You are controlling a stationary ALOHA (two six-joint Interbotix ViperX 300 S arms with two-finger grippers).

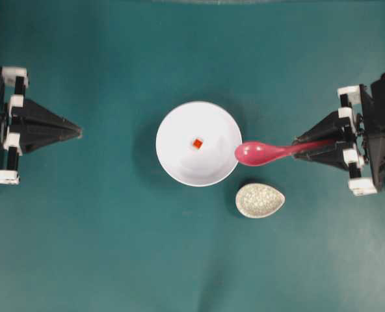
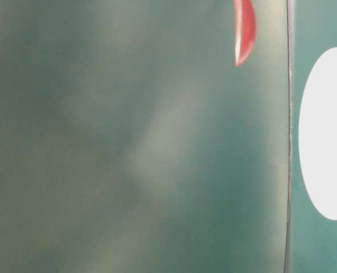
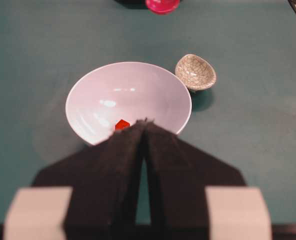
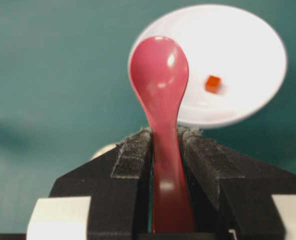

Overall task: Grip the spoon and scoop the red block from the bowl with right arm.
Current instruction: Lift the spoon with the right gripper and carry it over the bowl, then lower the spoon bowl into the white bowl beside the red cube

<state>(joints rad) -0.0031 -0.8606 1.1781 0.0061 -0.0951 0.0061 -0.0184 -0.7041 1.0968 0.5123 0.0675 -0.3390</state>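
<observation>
My right gripper [image 1: 299, 144] is shut on the handle of the glossy pink-red spoon [image 1: 261, 153], which it holds above the table. The spoon's oval bowl overlaps the right rim of the white bowl [image 1: 173, 156]. In the right wrist view the spoon [image 4: 160, 80] sticks out between the jaws of the gripper [image 4: 164, 134] toward the bowl [image 4: 248, 35]. The tiny orange-red block [image 1: 198, 143] lies near the bowl's middle; it also shows in the right wrist view [image 4: 212, 83] and the left wrist view [image 3: 121, 124]. My left gripper [image 1: 79, 132] is shut and empty at the far left, apart from the bowl.
A speckled grey-white egg-shaped spoon rest [image 1: 259, 200] sits just in front and to the right of the bowl, empty; it also shows in the left wrist view [image 3: 195, 72]. The table-level view is mostly blurred green, with part of the spoon [image 2: 244, 28] and bowl [image 2: 328, 136].
</observation>
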